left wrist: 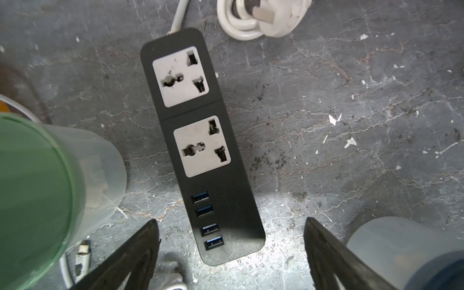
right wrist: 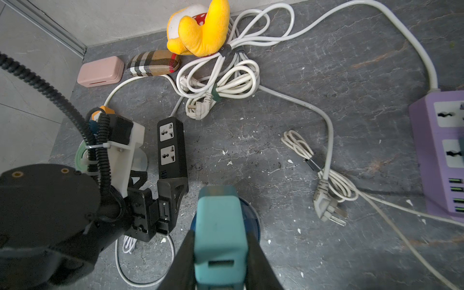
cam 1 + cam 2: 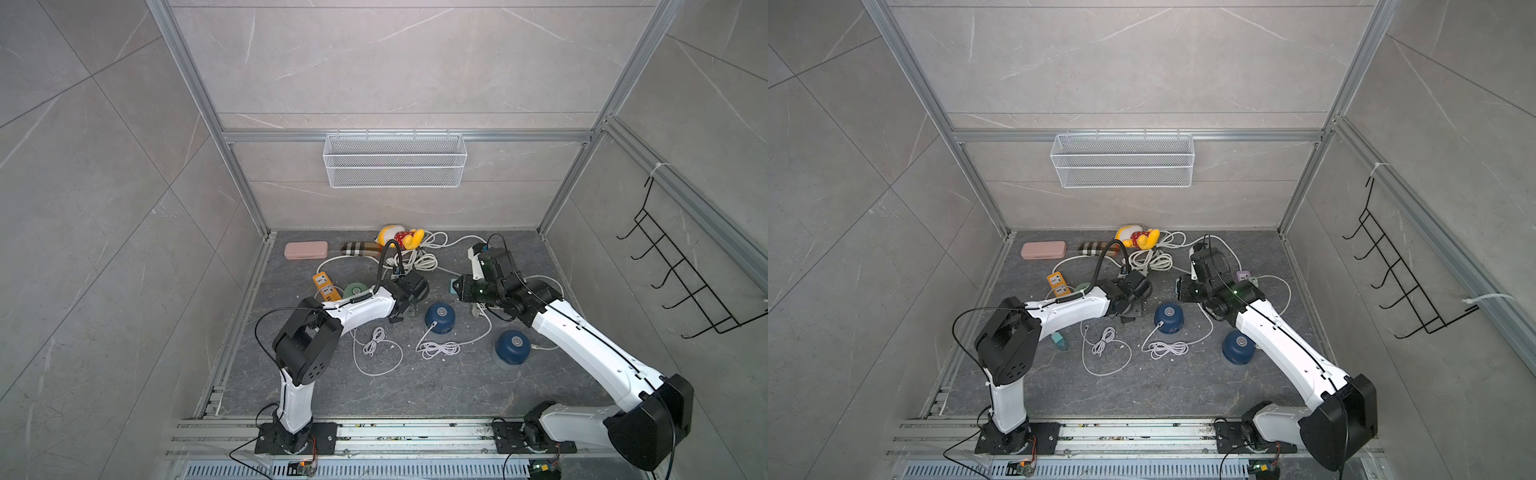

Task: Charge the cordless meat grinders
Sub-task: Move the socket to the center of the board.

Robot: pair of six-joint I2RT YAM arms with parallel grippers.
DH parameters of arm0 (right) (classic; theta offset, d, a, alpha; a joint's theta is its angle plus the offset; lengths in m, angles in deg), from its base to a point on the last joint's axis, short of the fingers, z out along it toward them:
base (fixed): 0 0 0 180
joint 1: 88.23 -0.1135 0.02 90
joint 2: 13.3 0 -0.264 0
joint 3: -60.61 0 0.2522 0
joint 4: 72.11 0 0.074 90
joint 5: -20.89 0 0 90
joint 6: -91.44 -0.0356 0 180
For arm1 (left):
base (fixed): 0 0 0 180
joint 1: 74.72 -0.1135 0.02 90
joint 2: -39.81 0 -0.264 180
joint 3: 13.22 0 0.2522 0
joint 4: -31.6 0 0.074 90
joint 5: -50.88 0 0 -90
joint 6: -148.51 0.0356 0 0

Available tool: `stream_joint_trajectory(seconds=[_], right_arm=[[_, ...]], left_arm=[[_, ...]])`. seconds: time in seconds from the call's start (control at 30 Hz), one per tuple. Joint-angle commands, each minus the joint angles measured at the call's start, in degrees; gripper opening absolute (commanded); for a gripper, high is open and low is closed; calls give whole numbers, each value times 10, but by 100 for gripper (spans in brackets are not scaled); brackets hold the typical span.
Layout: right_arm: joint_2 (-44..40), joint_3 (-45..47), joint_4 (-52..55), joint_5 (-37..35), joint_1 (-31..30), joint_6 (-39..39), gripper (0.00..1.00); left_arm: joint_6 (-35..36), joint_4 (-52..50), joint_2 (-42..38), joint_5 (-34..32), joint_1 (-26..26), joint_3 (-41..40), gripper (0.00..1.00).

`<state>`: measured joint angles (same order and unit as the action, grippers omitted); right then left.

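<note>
Seeing wire basket [image 3: 395, 160] hung on back wall, black hook rack [image 3: 681, 270] on right wall. Along back of tabletop [image 3: 415, 390], left to right: pink case [image 3: 306, 250], plaid case [image 3: 360, 248] just beside, plush [image 3: 401, 237] touching white cord bundle [image 3: 415, 261]. Also spotting orange strip [image 3: 325, 286] at left, black strip [image 1: 198, 150] mid, flat, sockets up, purple strip [image 2: 442, 155] at right. Loose teal adapter [image 3: 1059, 340] near left edge. Thin white cable [image 3: 374, 343] coiled mid-tabletop.
</note>
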<state>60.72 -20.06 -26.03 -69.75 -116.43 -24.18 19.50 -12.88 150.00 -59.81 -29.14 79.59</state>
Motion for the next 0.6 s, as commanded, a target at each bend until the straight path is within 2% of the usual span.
stream_joint_trajectory(seconds=[0.0,0.3,0.47,0.57], right_arm=[[-17,8,-2,-1,3,11,0],[-16,6,-1,-2,3,13,0],[-15,5,-1,-3,3,13,0],[-13,4,0,-5,2,15,0]], left_arm=[[-8,17,23,25,-15,-2,87],[-15,41,51,62,-25,-11,74],[-13,46,42,70,-18,-14,45],[-10,44,36,74,1,-7,37]])
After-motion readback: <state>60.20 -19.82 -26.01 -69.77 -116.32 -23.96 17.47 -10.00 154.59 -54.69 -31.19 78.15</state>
